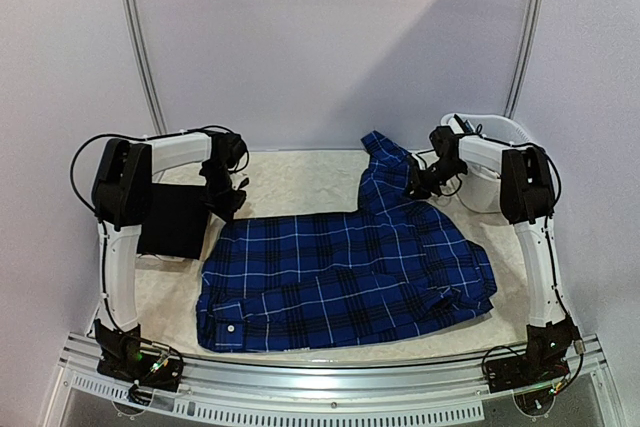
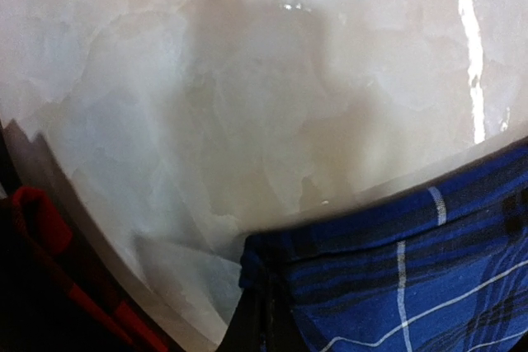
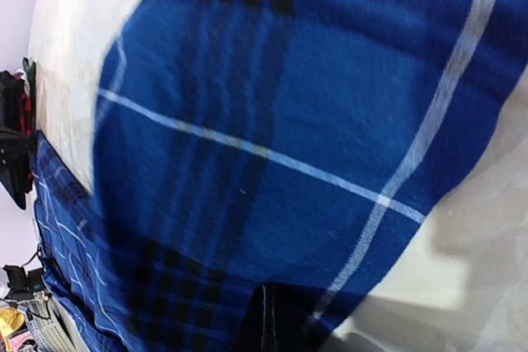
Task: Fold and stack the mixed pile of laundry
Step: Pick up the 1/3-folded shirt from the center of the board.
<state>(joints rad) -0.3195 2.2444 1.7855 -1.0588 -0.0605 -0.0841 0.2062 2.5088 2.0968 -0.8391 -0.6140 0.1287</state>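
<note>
Mid-table, the blue plaid shirt [image 1: 340, 277] lies mostly flat. My left gripper [image 1: 228, 199] and right gripper [image 1: 415, 185] are both pinched shut on its far edge. Black garment [image 1: 175, 222] looks folded already, but the shirt's barely started imo.

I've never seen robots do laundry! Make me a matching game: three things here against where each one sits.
Things:
1. shirt
2. black garment
3. basket

Places:
a. far right corner, behind the right arm
b. left side, by the left arm
c. spread across the middle

Pairs: 1-c, 2-b, 3-a
</note>
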